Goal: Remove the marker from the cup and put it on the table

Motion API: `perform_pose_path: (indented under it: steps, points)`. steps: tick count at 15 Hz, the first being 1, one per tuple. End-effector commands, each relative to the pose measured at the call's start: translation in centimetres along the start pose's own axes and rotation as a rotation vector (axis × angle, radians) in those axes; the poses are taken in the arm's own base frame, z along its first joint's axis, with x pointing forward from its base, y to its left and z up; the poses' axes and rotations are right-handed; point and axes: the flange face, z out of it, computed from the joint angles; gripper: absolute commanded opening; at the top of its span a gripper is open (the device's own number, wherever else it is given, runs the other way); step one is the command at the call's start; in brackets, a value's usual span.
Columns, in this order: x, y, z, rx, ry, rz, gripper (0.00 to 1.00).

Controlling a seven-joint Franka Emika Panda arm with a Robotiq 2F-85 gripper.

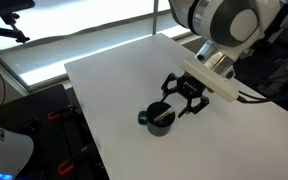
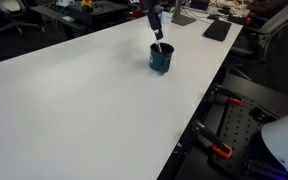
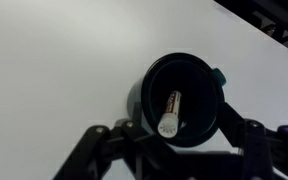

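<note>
The dark teal cup (image 1: 156, 118) stands on the white table (image 1: 124, 80); it also shows in the other exterior view (image 2: 161, 58) and from above in the wrist view (image 3: 184, 95). The marker (image 3: 172, 112) stands inside it, its pale end up and leaning on the rim; its tip pokes out in an exterior view (image 2: 158, 47). My gripper (image 1: 181, 97) hangs open just above the cup, fingers spread to either side of it (image 3: 174, 135). It holds nothing.
The table's edge runs near the cup (image 2: 199, 110). Black clamps and equipment (image 2: 219, 150) sit below that edge. A keyboard and clutter (image 2: 216, 30) lie at the far end. White tabletop (image 2: 74, 100) stretches away from the cup.
</note>
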Motion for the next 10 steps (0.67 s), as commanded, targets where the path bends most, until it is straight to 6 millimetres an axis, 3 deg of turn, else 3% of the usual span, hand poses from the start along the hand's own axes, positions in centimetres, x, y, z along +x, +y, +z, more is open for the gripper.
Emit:
perform_pose_path:
  steps: [1,5,6,7,10]
  points:
    - [-0.26,-0.44,0.01,-0.005,0.004,-0.029,0.49]
    - [-0.23,-0.49,-0.01,-0.005,0.005,-0.030,0.17]
    - [-0.22,-0.51,0.01,-0.004,0.005,-0.030,0.19]
    - [-0.21,-0.50,0.04,-0.003,0.005,-0.030,0.41]
    - [-0.14,-0.51,0.14,-0.003,0.003,-0.030,0.51]
